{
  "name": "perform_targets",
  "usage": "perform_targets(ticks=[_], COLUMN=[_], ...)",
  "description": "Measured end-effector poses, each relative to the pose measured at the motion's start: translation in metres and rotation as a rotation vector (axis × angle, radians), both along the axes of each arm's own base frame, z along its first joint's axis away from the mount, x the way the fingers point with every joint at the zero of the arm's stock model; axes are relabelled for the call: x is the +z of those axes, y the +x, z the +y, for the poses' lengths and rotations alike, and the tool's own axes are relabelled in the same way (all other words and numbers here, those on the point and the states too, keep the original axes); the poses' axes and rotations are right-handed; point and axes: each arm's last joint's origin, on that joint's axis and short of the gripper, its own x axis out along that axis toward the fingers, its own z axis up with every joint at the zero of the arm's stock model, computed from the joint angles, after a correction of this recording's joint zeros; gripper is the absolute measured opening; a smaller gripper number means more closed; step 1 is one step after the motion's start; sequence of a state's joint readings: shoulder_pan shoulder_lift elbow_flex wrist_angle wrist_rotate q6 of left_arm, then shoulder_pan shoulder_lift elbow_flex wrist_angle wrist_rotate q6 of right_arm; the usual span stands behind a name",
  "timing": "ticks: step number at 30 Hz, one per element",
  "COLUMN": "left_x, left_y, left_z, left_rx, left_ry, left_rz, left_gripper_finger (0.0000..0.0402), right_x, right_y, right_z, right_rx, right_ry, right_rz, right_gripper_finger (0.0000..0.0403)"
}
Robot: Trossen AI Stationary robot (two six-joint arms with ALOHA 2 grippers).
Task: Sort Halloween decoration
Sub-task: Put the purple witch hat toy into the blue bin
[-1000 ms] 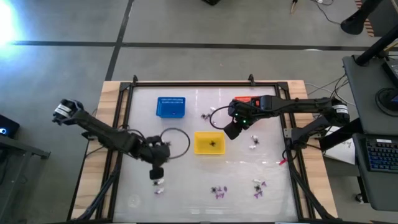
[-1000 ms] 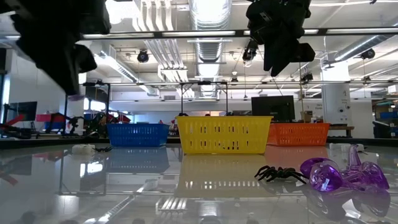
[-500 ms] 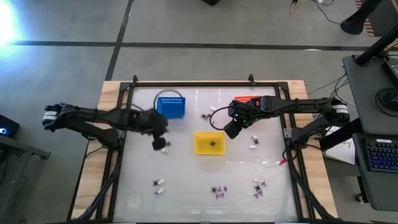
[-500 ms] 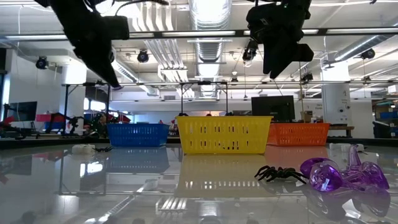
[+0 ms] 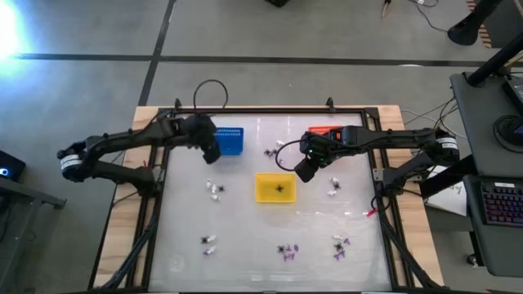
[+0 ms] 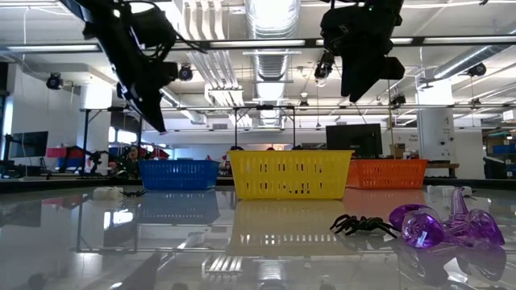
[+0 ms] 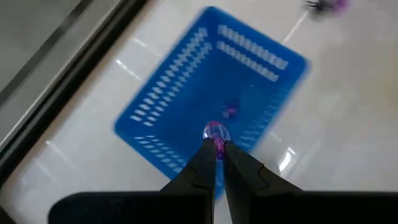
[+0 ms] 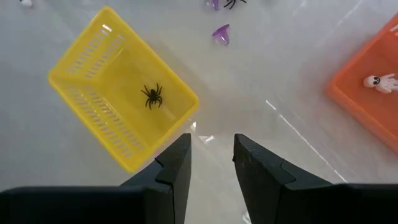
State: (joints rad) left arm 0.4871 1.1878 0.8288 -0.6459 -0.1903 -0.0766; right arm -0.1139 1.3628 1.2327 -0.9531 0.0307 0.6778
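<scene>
Purple trinket [image 7: 216,132] sits pinched in your left tool [image 7: 217,148] above the blue basket [image 7: 180,87]. Release off-centre and it could bounce over the rim. Your right tool [image 8: 211,152] hangs open, empty, beside the yellow basket [image 8: 81,93].

A glossy white tabletop [image 5: 245,237] carries three small slatted baskets. The blue basket [image 5: 228,140] sits toward the far left part of the surface, the yellow basket [image 5: 274,187] stands near the middle, and the orange basket [image 5: 320,131] rests at the far edge to the right of the blue one, partly covered from above. Seen from table height, they line up blue [image 6: 178,173], yellow [image 6: 291,174], orange [image 6: 387,173]. A black metal frame [image 5: 253,109] borders the tabletop, set on a wooden base [image 5: 140,131]. A keyboard [image 5: 499,202] lies on a desk at the right.
</scene>
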Motion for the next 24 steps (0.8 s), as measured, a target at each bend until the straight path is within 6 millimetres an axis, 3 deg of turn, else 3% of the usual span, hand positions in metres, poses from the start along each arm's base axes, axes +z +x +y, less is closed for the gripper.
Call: perform_targets(ticks=[9, 19, 24], left_x=[-0.021, -0.02, -0.02], left_y=[0.006, 0.029, 0.033], left_z=[0.037, 0.052, 0.054], left_rx=[0.009, -0.105, -0.143], left_ry=[-0.12, -0.162, -0.17], left_rz=[0.047, 0.06, 0.104], left_gripper_finger=[0.0, 0.0001, 0.0023], right_x=[0.0, -0.001, -0.002], right_y=[-0.003, -0.004, -0.007], right_z=[-0.009, -0.013, -0.012], right_rx=[-0.056, -0.045, -0.044], right_ry=[-0.098, -0.103, -0.099], right_rz=[0.028, 0.044, 0.073], right_gripper_finger=[0.0111, 0.0111, 0.0111])
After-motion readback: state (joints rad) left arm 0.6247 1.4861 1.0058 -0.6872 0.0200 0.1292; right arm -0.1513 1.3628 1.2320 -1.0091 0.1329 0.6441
